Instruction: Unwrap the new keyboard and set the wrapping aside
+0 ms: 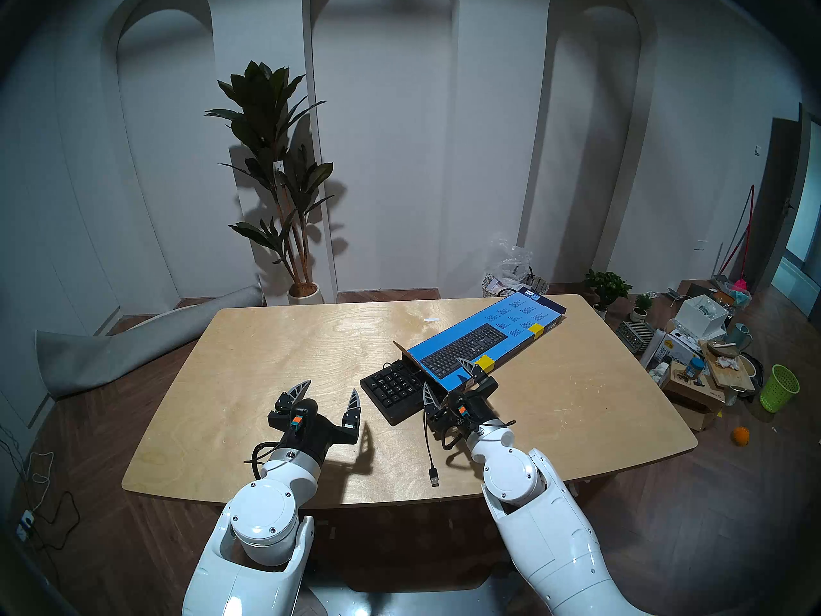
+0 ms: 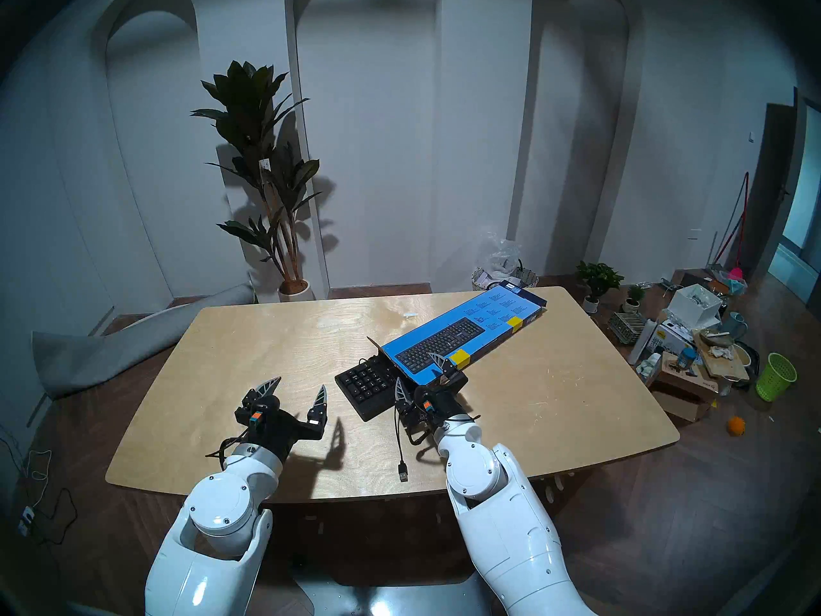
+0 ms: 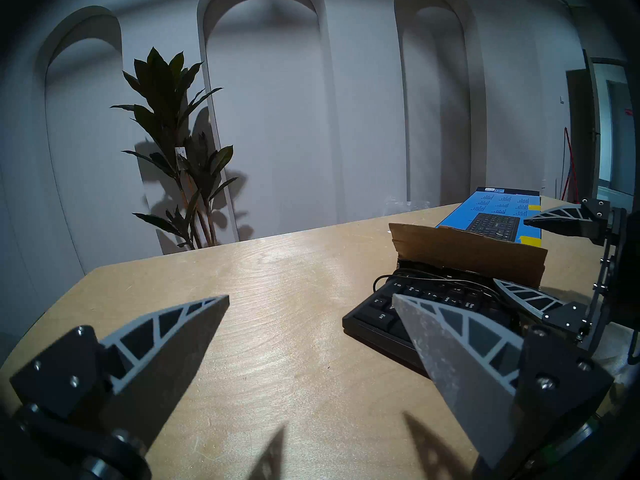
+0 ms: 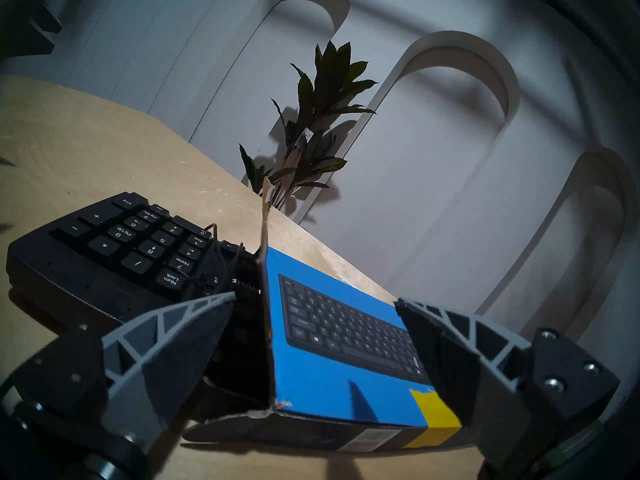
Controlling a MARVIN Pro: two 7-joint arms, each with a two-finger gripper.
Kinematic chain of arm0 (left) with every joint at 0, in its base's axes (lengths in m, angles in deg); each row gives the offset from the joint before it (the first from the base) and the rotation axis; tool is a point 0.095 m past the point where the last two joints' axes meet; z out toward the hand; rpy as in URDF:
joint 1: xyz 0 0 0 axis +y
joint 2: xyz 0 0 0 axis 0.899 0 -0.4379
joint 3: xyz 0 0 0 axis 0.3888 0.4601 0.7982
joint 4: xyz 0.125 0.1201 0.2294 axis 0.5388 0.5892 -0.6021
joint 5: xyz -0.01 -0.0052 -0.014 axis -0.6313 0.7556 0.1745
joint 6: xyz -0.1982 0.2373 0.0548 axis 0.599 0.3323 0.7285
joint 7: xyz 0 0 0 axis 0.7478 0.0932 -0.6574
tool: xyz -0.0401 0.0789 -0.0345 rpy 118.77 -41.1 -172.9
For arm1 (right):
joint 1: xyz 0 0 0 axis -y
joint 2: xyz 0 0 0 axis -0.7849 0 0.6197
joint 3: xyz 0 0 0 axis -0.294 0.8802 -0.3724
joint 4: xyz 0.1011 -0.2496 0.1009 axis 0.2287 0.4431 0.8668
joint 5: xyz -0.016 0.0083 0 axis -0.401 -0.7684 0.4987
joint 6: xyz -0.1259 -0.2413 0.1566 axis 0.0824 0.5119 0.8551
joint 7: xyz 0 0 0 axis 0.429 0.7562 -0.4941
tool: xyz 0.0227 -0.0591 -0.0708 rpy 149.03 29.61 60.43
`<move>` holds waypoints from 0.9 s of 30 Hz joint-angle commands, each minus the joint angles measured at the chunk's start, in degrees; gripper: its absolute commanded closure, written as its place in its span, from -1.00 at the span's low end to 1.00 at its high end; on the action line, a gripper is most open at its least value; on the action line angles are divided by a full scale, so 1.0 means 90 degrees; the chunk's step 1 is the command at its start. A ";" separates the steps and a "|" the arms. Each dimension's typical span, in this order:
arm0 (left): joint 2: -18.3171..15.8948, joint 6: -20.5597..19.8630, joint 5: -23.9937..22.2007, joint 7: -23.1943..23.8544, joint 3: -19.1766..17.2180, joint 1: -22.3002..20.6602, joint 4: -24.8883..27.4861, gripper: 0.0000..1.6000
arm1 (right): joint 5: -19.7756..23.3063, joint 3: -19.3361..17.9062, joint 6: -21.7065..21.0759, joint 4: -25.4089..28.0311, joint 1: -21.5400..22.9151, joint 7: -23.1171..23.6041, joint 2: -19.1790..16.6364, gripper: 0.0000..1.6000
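The wrapping, a long blue box printed with a keyboard picture, lies diagonally on the table's right half. Its near end is open, with a brown flap standing up. The black keyboard sticks out of that end, number pad first, and its USB cable trails toward the front edge. My right gripper is open and straddles the box's near open corner: one finger is over the blue top by the yellow tape, the other beside the opening. My left gripper is open above bare table, left of the keyboard.
The wooden table has a small white scrap near its far middle. On the floor, a rolled grey mat lies at the left, a potted plant stands behind, and boxes and a green basket sit at the right.
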 commanded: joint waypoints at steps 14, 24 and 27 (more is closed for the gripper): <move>0.0003 0.0025 -0.0017 0.0007 -0.0006 -0.0017 0.0158 -1.00 | 0.0320 0.0096 0.1163 -0.0144 0.0536 -0.0132 0.0063 -1.00; 0.0003 0.0021 -0.0019 0.0009 -0.0007 -0.0014 0.0164 -1.00 | 0.0392 -0.0027 0.1277 -0.0740 0.0642 -0.0202 -0.0035 -1.00; 0.0002 0.0022 -0.0019 0.0008 -0.0006 -0.0014 0.0163 -1.00 | 0.0382 -0.0034 0.1299 -0.0778 0.0647 -0.0218 -0.0039 -1.00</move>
